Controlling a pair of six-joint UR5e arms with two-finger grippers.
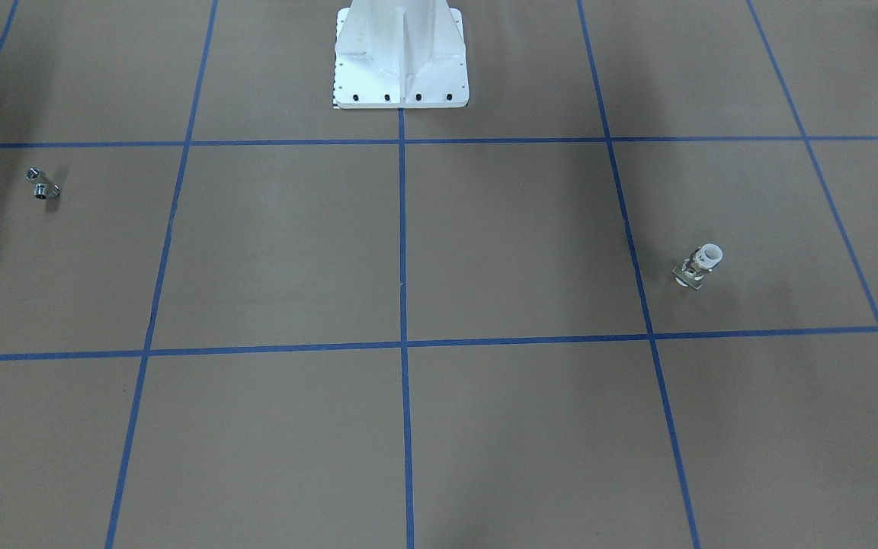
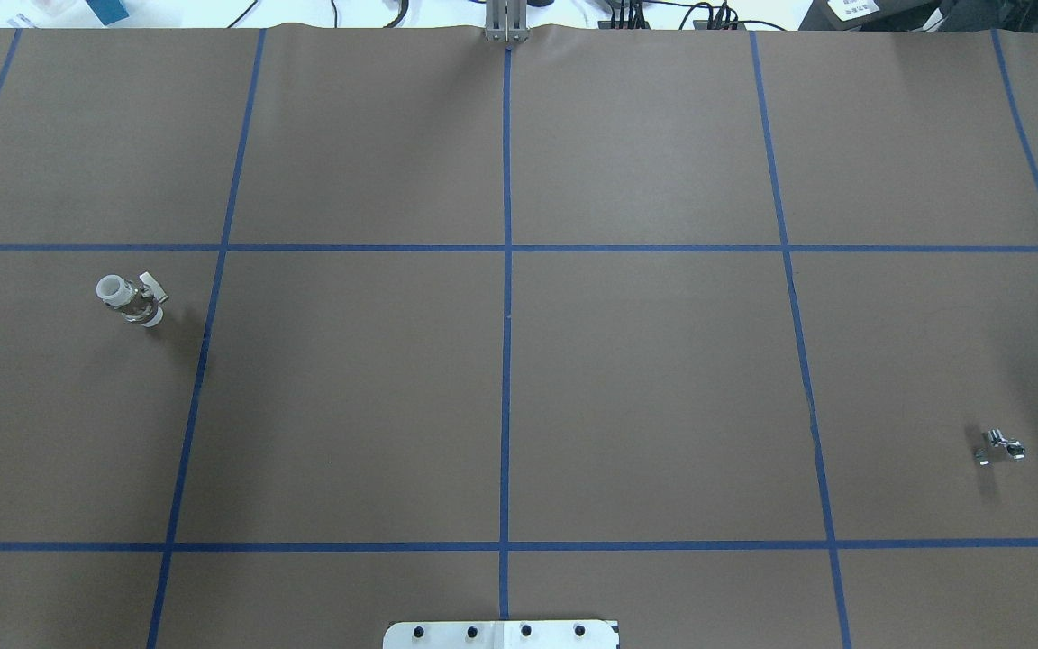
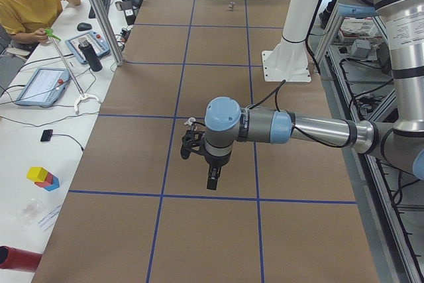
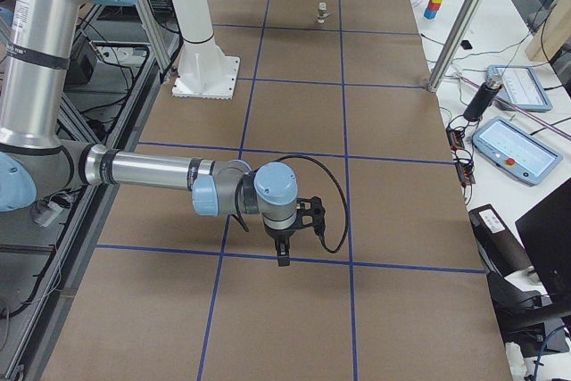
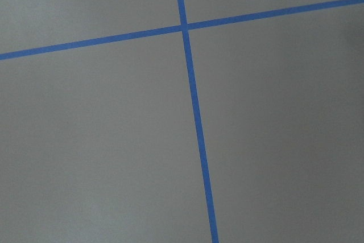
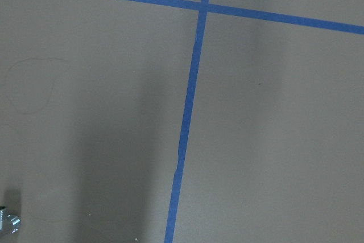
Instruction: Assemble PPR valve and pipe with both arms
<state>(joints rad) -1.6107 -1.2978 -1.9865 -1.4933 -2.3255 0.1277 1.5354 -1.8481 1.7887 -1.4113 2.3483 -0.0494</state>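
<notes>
The PPR valve (image 2: 130, 300) is seen standing, white collar up, on the brown table (image 2: 645, 379) at the robot's left; the pipe (image 2: 997, 447) is laid well apart at the right. The left gripper (image 3: 212, 185) and right gripper (image 4: 283, 254) are held above the table, in side views only, so open or closed cannot be told. A white label (image 2: 852, 7) beyond the far edge is noted, print unreadable.

Counting the things at the brown table (image 2: 663, 379)
There is one PPR valve (image 2: 130, 301) and one pipe (image 2: 997, 447). There are two arms, the left arm (image 3: 318, 130) and the right arm (image 4: 143, 169), and two grippers, the left gripper (image 3: 211, 185) and the right gripper (image 4: 283, 254). There is one white pedestal (image 1: 401, 61) and one person (image 3: 26, 4).
</notes>
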